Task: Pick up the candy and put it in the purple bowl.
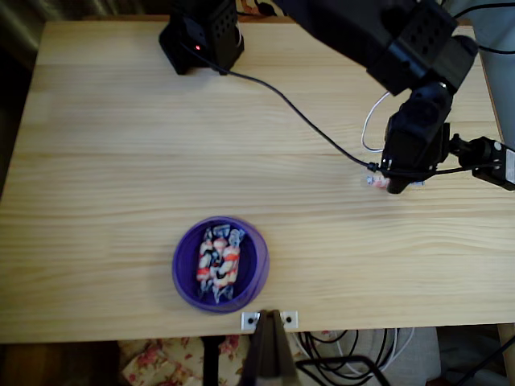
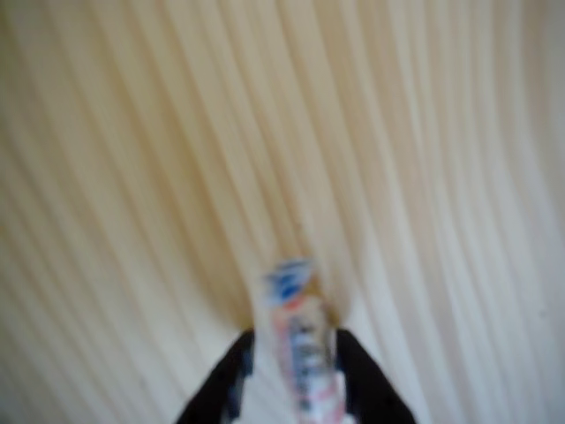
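Observation:
At the table's right side in the overhead view, my black gripper [image 1: 396,183] points down over a candy [image 1: 376,182], whose wrapper ends poke out on either side. The wrist view is blurred. There the candy [image 2: 300,349], pink-white with a blue twisted end, stands between my two black fingers [image 2: 231,375], and the gripper [image 2: 296,343] is closing on it just above the wood. The purple bowl [image 1: 183,281] sits near the front edge, left of centre and far from the gripper. Several striped candies [image 1: 219,259] lie inside it.
A black box [image 1: 201,36] with a red light stands at the back of the wooden table [image 1: 121,161]. Its black cable [image 1: 298,112] runs across to the gripper. A white cable [image 1: 368,129] loops beside the arm. A bracket [image 1: 269,320] is clamped to the front edge.

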